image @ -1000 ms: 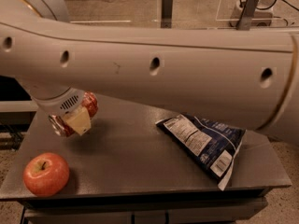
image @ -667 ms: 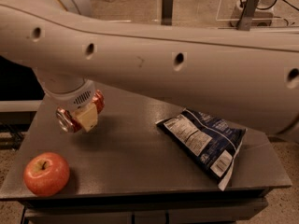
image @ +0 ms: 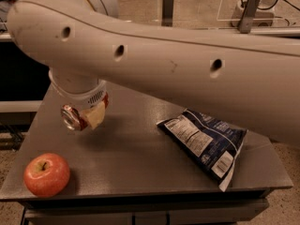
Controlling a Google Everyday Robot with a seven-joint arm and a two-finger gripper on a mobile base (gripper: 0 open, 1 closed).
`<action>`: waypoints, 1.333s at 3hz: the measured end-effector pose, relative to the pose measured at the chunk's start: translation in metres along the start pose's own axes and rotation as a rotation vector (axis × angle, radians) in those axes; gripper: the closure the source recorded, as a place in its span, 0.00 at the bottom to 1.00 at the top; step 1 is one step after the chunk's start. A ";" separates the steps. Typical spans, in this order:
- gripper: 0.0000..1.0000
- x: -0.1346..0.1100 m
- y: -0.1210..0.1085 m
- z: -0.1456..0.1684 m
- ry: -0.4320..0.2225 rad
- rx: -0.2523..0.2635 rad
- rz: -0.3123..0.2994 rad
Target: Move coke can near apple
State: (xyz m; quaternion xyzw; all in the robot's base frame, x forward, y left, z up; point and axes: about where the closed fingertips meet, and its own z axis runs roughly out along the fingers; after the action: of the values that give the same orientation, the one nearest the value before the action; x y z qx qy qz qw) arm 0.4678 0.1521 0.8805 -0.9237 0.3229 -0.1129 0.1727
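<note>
Over the bench's left half: claw (image: 88,115) clamped on the can (image: 71,117), which lies on its side in the grip.
Can looks lifted off the bench (image: 140,172), behind the apple (image: 47,175) and not yet near it. Risks: the dented can slips out of the grip and rolls off the left edge. Setting down too close could knock the apple, which sits at the front-left corner, off the bench. Bag (image: 206,144) is well apart, no threat.
</note>
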 end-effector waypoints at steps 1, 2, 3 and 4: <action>1.00 0.000 0.002 0.003 0.007 -0.023 -0.050; 1.00 -0.009 0.011 0.009 -0.006 -0.045 -0.173; 1.00 -0.031 0.024 0.011 -0.058 -0.033 -0.333; 1.00 -0.032 0.023 0.009 -0.059 -0.028 -0.416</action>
State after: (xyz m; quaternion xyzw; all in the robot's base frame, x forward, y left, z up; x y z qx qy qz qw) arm 0.4335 0.1574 0.8599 -0.9757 0.1217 -0.1144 0.1420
